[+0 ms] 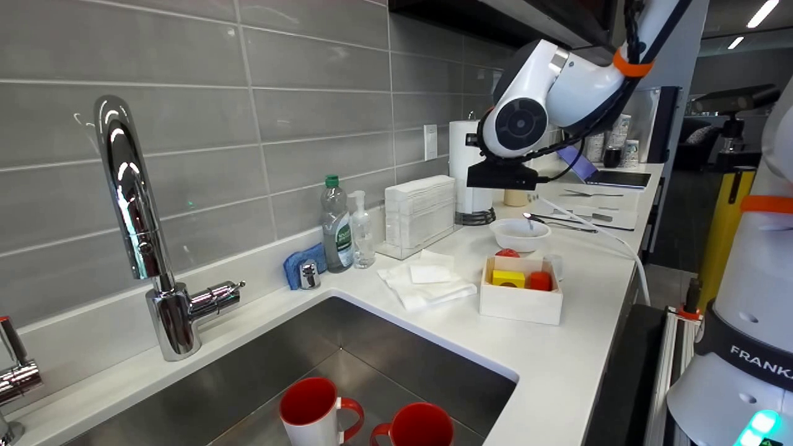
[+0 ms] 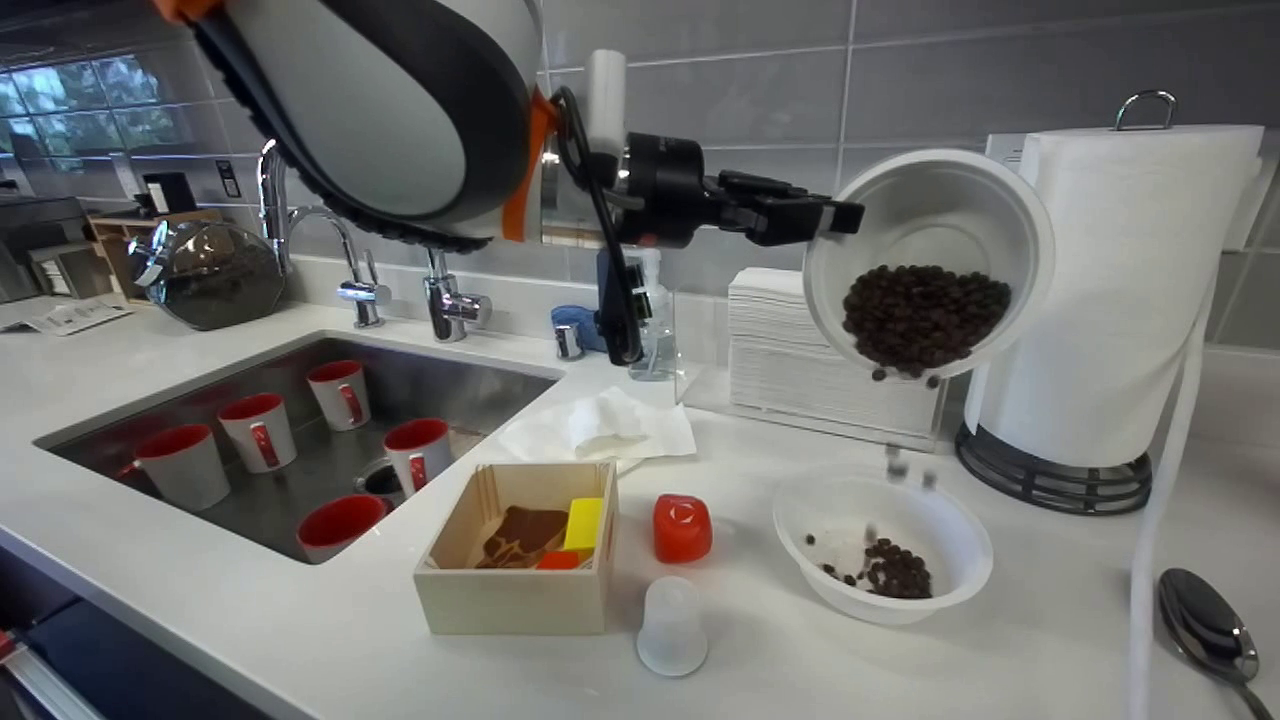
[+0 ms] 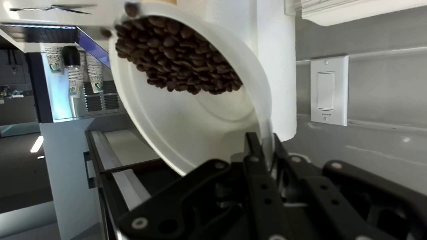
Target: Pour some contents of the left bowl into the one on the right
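The gripper (image 3: 264, 140) clamps the rim of a tilted white bowl (image 2: 930, 228), dark beans (image 2: 925, 318) dropping from it into the lower bowl (image 2: 825, 515) on the table (image 2: 800, 665)

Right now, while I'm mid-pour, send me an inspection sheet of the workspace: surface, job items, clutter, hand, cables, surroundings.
Surface: white countertop, with the sink set into it.
Job's things: tilted white bowl, dark beans inside and dropping from its lip into the lower white bowl, which already holds some.
Clutter: wooden box holding red and yellow items; also red object, translucent piece, dark spoon, napkins.
Hand: shut on the tilted white bowl's rim.
Cables: black cable along the arm; white cable passing beside the lower white bowl and over the countertop's edge.
Surroundings: tiled wall, mugs in the sink, paper towel roll behind the tilted white bowl; whether these two touch, I can't tell.
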`<action>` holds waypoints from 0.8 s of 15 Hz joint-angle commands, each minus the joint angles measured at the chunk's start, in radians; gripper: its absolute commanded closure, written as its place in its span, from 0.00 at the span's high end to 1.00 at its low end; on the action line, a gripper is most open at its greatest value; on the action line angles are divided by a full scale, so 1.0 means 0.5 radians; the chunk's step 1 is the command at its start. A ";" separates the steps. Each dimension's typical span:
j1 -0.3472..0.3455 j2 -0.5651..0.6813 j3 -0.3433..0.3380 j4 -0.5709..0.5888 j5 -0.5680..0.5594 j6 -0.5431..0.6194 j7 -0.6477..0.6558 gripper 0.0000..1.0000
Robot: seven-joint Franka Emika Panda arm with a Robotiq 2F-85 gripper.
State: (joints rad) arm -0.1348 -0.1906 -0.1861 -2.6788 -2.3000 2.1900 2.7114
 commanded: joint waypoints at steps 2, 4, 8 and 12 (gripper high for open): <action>0.053 0.062 0.012 0.004 -0.052 -0.150 0.120 0.00; 0.056 0.080 0.012 0.004 -0.056 -0.172 0.120 0.00; 0.057 0.124 0.022 0.004 -0.053 -0.224 0.122 0.00; 0.062 0.153 0.046 0.011 -0.050 -0.295 0.123 0.00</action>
State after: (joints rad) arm -0.1163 -0.1383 -0.1723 -2.6779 -2.3000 2.1100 2.7114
